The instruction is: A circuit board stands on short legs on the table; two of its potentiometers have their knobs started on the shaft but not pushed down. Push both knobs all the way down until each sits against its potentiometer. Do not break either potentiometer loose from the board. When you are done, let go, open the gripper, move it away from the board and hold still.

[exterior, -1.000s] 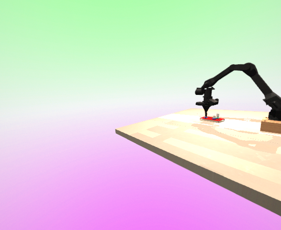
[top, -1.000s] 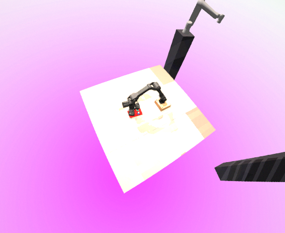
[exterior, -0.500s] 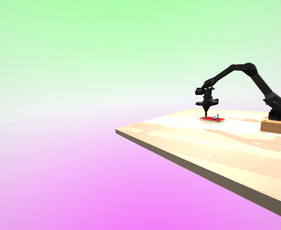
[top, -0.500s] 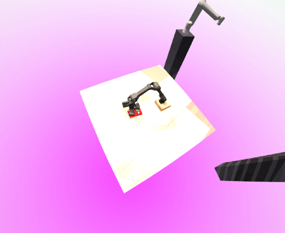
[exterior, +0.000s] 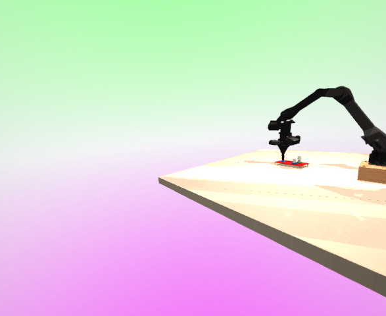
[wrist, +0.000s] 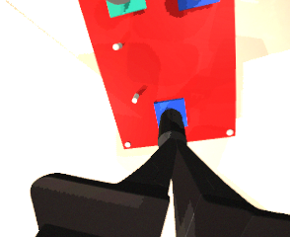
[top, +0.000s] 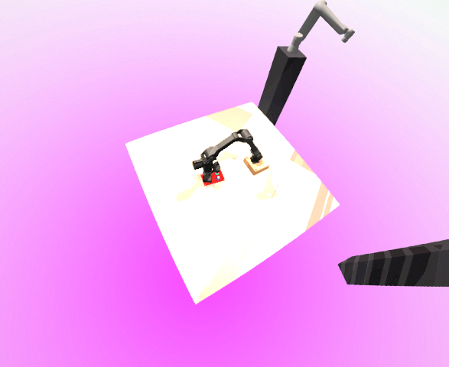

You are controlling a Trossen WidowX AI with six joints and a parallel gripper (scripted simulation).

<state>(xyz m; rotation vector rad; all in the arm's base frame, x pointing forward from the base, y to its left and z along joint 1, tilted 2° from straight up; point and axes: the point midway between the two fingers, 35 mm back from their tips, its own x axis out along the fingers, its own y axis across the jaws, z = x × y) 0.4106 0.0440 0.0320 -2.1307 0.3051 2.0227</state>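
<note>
The red circuit board (top: pixel 211 183) (exterior: pixel 300 164) (wrist: pixel 184 59) stands on short legs. My gripper (exterior: pixel 283 159) (wrist: pixel 174 145) is shut, with its joined fingertips pointing down at the blue potentiometer (wrist: pixel 162 106) near the board's far end. The fingertips cover that part's middle, so its shaft and any knob there are hidden, and I cannot tell whether they touch. At the other end, a teal potentiometer (wrist: pixel 130 10) bears a tall pale knob (exterior: pixel 298 157). Beside it, another blue potentiometer (exterior: pixel 294 163) (wrist: pixel 199 4) has a lower pale knob (exterior: pixel 294 160).
Two small pale posts (wrist: pixel 117 46) (wrist: pixel 135 98) stand on the board along its left side in the wrist view. The arm's wooden base block (top: pixel 258 168) (exterior: pixel 373 174) is on the table, to the right of the board. Dark pillars (top: pixel 281 82) (top: pixel 406 266) stand beyond the table.
</note>
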